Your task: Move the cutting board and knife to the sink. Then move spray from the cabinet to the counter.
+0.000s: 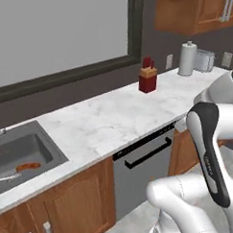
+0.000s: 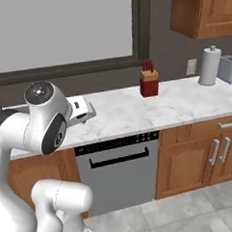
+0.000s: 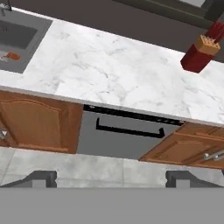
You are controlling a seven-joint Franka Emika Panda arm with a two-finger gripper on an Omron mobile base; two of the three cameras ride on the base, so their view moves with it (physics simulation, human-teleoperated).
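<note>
now, knife (image 1: 25,167) lying in the sink (image 1: 47,145), we keep our jaws wide open and should approach the cabinet (image 1: 195,12) handle squarely.

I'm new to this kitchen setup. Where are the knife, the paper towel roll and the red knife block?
knife (image 1: 27,167): left base view, reddish handle, in the sink.
paper towel roll (image 2: 209,67): right base view, its side.
red knife block (image 3: 195,58): hand view, red body.

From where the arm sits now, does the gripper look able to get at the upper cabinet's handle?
Probably not yet. The open gripper hangs back from the counter, facing the dishwasher, while the cabinet and its handle sit high and off to the right. Nothing blocks the way.
</note>
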